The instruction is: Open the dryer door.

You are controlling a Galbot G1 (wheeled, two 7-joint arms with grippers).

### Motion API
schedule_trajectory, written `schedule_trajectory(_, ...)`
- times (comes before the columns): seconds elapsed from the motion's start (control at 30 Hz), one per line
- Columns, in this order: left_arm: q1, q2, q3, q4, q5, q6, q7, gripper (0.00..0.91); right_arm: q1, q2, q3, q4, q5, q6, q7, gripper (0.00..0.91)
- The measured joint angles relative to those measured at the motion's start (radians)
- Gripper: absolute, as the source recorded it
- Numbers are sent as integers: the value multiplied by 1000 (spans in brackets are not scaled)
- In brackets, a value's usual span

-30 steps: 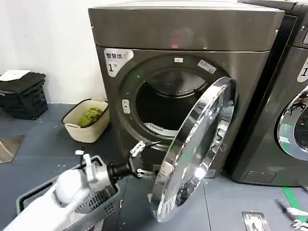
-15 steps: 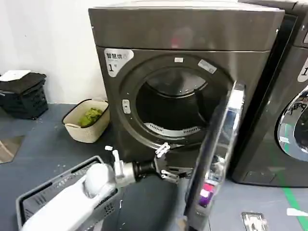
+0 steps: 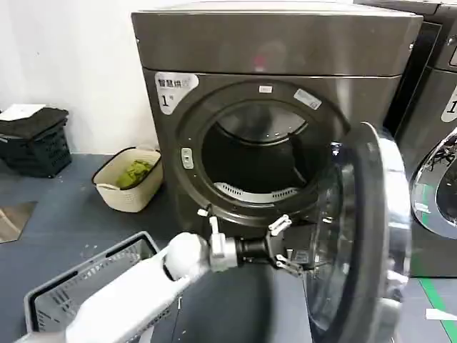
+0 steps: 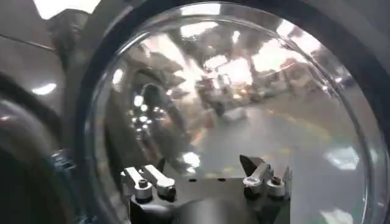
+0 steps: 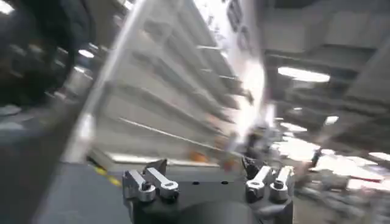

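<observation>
Dryer door [image 3: 364,236] is swung well out to the right of the dryer [image 3: 285,50], drum mouth fully exposed. I'd call the job basically done. My left gripper [image 3: 289,246] sits spread at the door's inner glass, gripping nothing. Right gripper [image 5: 207,182] is spread too, idle. Left: keep pushing the door further open.

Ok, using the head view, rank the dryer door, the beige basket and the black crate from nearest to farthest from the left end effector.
1. The dryer door, just right of the left end effector.
2. The beige basket, by the dryer's left side.
3. The black crate, far left by the wall.
</observation>
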Motion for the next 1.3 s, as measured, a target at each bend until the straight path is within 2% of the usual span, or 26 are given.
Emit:
schedule_trajectory(0.07,-23,-21,24,17,3,1,-1,907,0,0,26,-15,-38,-32,44,907)
schedule_trajectory(0.2,-68,-67,77,59,7,3,-1,907,3,0,76,-39,-89,-55,118,907)
schedule_trajectory(0.3,-102,-99,112,93,12,2,-1,907,9,0,114,-42,-93,-79,146,907)
schedule_trajectory(0.4,-133,-130,141,126,15,2,-1,907,10,0,149,-42,-93,-74,155,907)
schedule_trajectory(0.7,-205,-237,215,243,40,5,-4,907,24,0,199,-22,-55,-33,180,907)
schedule_trajectory(1.1,-268,-381,260,392,52,44,-57,907,27,0,272,-32,-29,-32,174,907)
schedule_trajectory(1.3,-288,-433,263,433,52,60,-71,907,27,0,308,-46,46,-26,167,907)
